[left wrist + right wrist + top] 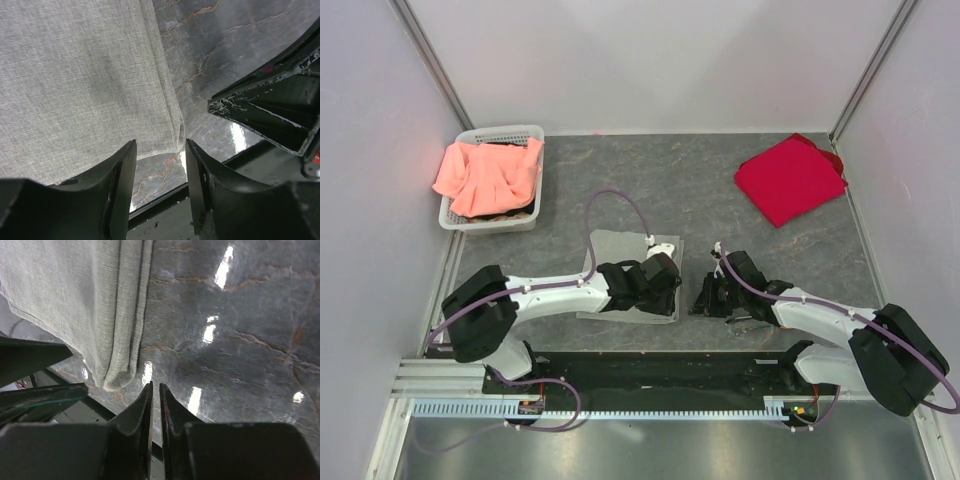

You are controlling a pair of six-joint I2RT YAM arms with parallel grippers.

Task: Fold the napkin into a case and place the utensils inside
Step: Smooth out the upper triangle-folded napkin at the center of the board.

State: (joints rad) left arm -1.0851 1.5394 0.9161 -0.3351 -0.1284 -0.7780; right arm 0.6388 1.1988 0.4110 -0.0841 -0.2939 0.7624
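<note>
Top external view, from the bottom of the frame upward: a silvery slotted metal rail [650,408] runs across in front of the two arm bases, and both white-and-black arms reach inward over the dark grey marbled table [720,190]. Just below the frame's centre, the left gripper [670,278] sits over the right-hand part of the napkin [618,246], a soft grey-green cloth lying as a flat folded rectangle slightly left of centre. The right gripper [703,298] is low over bare table just beside the cloth's right edge, its tip facing the left one across a small gap. Left wrist view shows that gripper's two black fingers [117,175] standing clearly apart with nothing between them, and the cloth's lower right corner lying flat just beyond the gap. Right wrist view shows its fingers [142,407] drawn almost together, with only a thin slit between and nothing in it. They are poised above the table just beside a layered folded edge of the grey-green cloth at the upper left of that frame. Farther back, a bright red folded cloth [790,178] lies at the upper right, well apart from the napkin, and a white plastic slatted basket [505,133] at the upper left holds a salmon-orange cloth [485,178].
</note>
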